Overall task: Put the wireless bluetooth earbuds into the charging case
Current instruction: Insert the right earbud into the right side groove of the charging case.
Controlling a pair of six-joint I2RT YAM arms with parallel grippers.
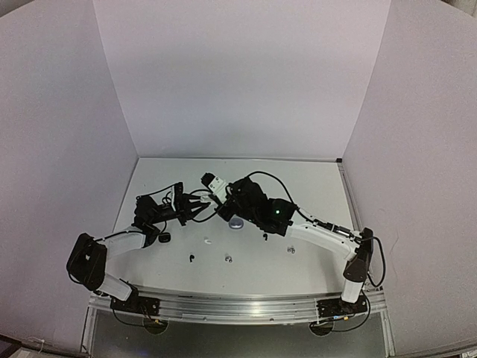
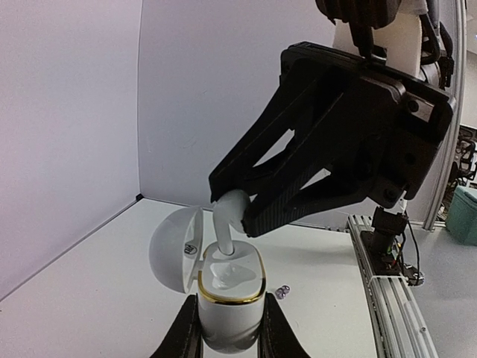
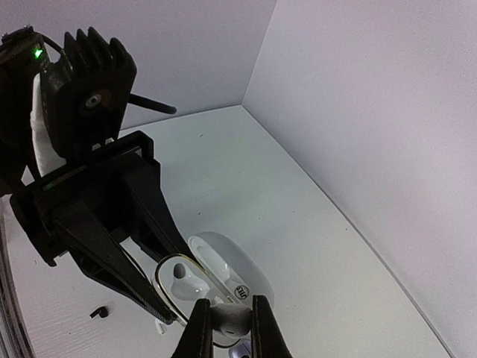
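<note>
- Now the left gripper (image 2: 229, 330) is clamped on the white charging case (image 2: 229, 302), one finger on each side of its lower body, holding it above the table (image 2: 89, 298).
- The case stands upright with its gold-rimmed tray facing up; its lid (image 2: 173, 247) is swung open to the left in the left wrist view.
- The right gripper (image 2: 232, 210) comes in from above and pinches a white earbud (image 2: 231, 207) between its fingertips.
- That earbud hangs stem-down over the tray, and its lower end meets the tray's surface near the lid side.
- From the right wrist, the same earbud sits between the two fingers at the bottom edge, just beside the open case.
- In the top view both grippers meet left of the table's middle, towards the back.
- Other buds lie loose on the table nearer the arm bases: a loose white earbud (image 1: 206, 240), a black earbud (image 1: 191, 258), a greyish earbud (image 1: 228, 259), a second black earbud (image 1: 264, 236) and a second greyish earbud (image 1: 291, 250).
- A grey case (image 1: 237, 222) lies just below the right gripper, and a black case (image 1: 164, 239) lies beside the left arm.
</note>
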